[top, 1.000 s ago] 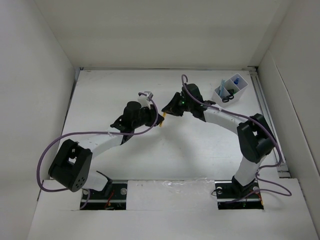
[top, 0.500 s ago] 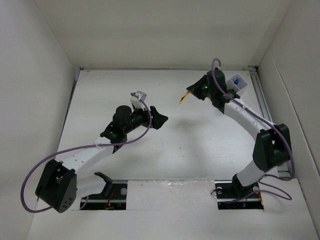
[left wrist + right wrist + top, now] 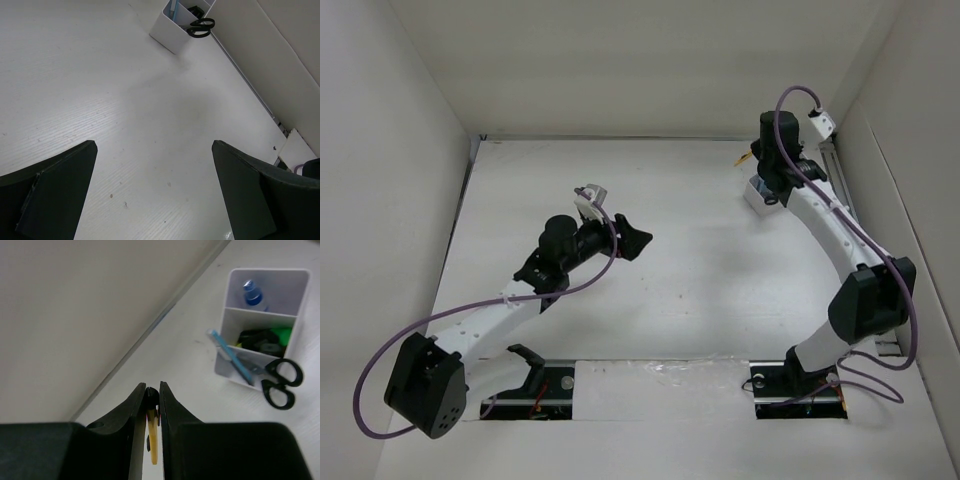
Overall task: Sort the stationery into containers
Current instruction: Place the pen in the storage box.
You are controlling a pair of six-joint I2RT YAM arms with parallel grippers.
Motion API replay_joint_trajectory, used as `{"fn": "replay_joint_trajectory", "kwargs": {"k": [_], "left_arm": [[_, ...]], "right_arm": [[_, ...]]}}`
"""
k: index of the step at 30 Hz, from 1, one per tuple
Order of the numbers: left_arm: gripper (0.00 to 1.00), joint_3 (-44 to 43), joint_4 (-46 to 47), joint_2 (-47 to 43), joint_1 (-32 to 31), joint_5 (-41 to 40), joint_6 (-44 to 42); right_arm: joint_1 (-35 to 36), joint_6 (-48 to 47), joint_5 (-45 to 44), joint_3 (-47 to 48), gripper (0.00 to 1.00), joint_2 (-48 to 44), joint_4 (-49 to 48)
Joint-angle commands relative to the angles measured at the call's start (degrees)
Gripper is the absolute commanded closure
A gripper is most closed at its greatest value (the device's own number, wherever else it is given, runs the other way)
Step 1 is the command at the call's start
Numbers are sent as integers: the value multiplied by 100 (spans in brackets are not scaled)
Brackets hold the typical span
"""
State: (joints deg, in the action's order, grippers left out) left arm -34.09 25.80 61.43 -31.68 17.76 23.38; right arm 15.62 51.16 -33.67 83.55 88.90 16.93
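**A:** How much has been sorted?

**B:** Most of it, it is judged. In the box [image 3: 285, 290], a bottle [image 3: 251, 293] is seen in one end compartment and highlighters [image 3: 260, 338] in the middle one. Scissors [image 3: 277, 380] and a blue stick [image 3: 231, 356] are seen in the other end.

**A:** What is left?

**B:** One pen [image 3: 152, 440]. It is pinched in the closed jaws of the right gripper [image 3: 153, 386] and held in the air near the box, not yet over it. It has yet to be dropped in.

**A:** And the left gripper [image 3: 154, 145]?

**B:** Its jaws are spread wide with nothing held, above the counter [image 3: 125, 100], well apart from the box. No other loose item is seen.
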Motion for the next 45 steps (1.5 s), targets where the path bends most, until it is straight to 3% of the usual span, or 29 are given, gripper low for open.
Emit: {"fn": "replay_joint_trajectory", "kwargs": {"k": [1,12,25,45], "left_arm": [[0,60,127,-236,4,52,-26],[0,60,4,-184,4,-71,-26],[0,60,57,-17,4,-18,27],[0,7,-58,-17,4,-132,27]], "right_arm": [[-103,-150,-1018,381,100,389,442],[-208,-457,-1431,618,100,1216,345],[-331,139,-2759,1559,100,2280,1505],[-340,737,-3707,1920,98,3054,1876]]}}
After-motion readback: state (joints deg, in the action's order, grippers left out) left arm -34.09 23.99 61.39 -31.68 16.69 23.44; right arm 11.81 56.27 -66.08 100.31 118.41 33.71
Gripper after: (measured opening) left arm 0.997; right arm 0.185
